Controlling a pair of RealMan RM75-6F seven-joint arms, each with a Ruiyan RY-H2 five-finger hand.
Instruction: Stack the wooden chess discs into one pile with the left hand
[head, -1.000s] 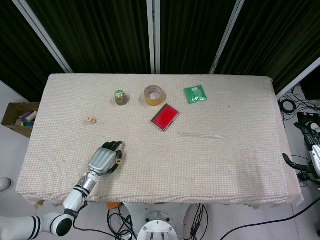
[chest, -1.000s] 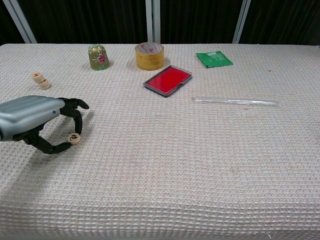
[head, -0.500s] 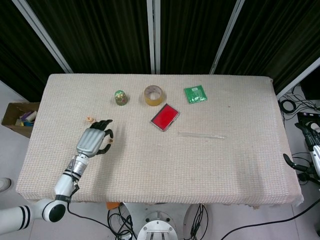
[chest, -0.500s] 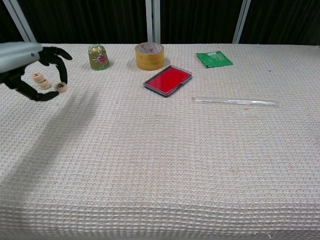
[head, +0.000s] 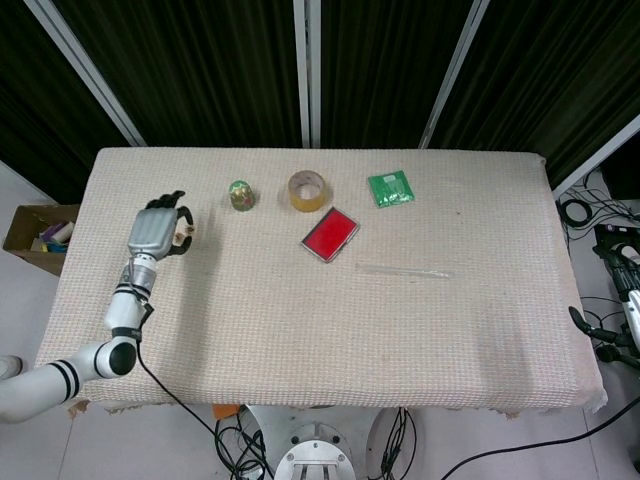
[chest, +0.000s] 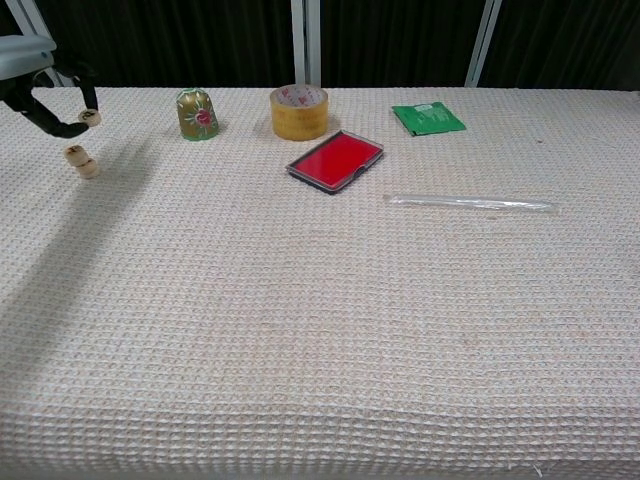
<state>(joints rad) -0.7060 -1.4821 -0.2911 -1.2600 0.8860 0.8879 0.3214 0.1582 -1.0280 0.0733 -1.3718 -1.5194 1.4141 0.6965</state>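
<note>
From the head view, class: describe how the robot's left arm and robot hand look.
The left robot hand has a silver-grey metallic back and black fingers. A ribbed silver wrist joins a white forearm with black bands near the elbow.

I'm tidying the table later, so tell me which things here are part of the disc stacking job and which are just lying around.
Part of the job:
left hand, pinching a wooden disc in the air
disc pile on the table below it

Just lying about:
green and gold bell-shaped ornament
roll of tape
red case
green packet
clear plastic strip
</note>
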